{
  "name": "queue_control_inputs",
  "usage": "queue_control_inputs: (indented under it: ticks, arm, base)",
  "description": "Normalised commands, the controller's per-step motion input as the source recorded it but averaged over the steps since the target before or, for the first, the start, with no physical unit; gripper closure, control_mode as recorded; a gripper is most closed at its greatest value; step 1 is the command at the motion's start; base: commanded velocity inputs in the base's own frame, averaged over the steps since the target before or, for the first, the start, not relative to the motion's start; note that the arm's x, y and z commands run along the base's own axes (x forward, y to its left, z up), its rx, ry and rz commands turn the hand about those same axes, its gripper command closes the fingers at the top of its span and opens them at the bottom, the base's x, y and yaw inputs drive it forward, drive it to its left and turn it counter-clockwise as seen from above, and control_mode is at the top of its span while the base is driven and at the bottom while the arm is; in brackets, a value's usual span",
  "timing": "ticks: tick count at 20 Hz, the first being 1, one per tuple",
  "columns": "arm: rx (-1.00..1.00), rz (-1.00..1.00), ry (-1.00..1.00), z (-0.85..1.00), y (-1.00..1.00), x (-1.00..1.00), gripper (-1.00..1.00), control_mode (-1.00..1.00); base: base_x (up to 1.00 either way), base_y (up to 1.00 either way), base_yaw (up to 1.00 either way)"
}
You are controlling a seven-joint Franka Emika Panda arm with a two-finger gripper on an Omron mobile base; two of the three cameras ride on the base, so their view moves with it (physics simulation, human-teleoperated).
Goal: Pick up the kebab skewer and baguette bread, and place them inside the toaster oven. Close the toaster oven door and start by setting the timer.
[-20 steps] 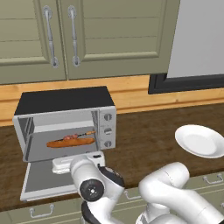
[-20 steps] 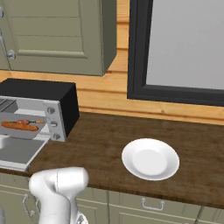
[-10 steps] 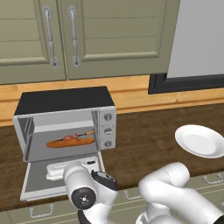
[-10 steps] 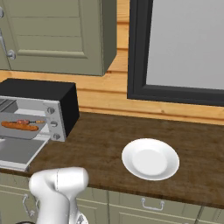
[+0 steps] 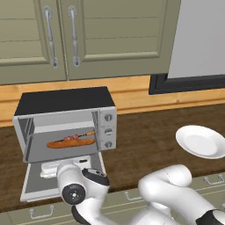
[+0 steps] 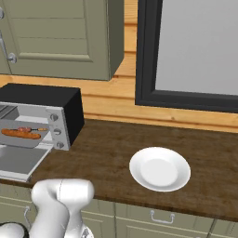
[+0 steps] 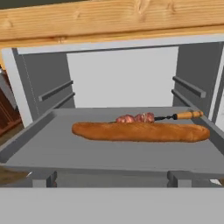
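Two food items lie on the tray inside the toaster oven (image 5: 66, 127), which you'll find at the left of the counter (image 5: 149, 136). Its door (image 5: 33, 184) hangs folded down flat in front, with the arm's hand just above it. Looking into the cavity from the hand view, the baguette bread (image 7: 140, 131) lies lengthwise across the tray (image 7: 43, 151), and the kebab skewer (image 7: 153, 117) rests just behind it, touching or nearly so, its wooden handle pointing right. Moving right along the oven front, three round knobs (image 5: 108, 130) sit in a column. Further right, a white plate (image 5: 202, 141) rests on the counter, well apart from the oven. Your pincer stands spread wide, pinching nothing.
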Motion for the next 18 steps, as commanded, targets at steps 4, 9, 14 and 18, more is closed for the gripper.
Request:
queue_control_inputs:
  ticks: [4,9,14,18]
  arm:
    - [0.0,-0.03,0.0,-0.22,-0.01,0.23,-1.0,-1.0]
    - [0.0,-0.01,0.02,-0.23,0.0,0.04,-1.0,-1.0]
    - [0.0,0.0,0.0,-0.03,0.0,0.23,-1.0,-1.0]
    - [0.0,0.0,0.01,-0.06,0.0,0.18,-1.0,-1.0]
  base:
    - [0.0,0.0,0.0]
    - [0.0,0.0,0.0]
    - [0.0,0.0,0.0]
    - [0.0,0.0,0.0]
